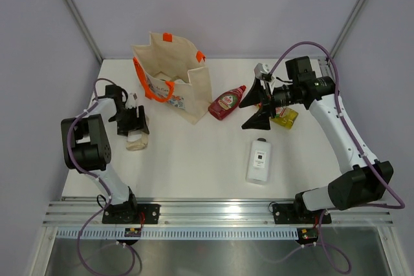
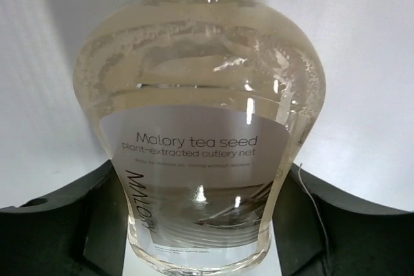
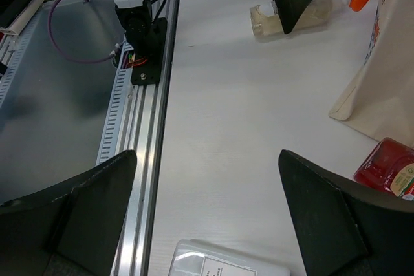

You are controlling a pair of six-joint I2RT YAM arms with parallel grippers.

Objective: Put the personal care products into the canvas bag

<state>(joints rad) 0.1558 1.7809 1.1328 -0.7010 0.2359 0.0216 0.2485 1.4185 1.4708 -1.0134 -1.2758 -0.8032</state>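
Left tool (image 1: 132, 126) clasps bottle (image 2: 200, 127), right tool (image 3: 207, 159) agape

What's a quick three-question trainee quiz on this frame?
1. True or false: the red squeeze bottle lies inside the canvas bag.
2. Which item does the left claw straddle? A) canvas bag B) clear pale-yellow bottle C) red squeeze bottle
3. Fill in: the right claw stands ___, holding nothing.
Key: 1 false; 2 B; 3 open.
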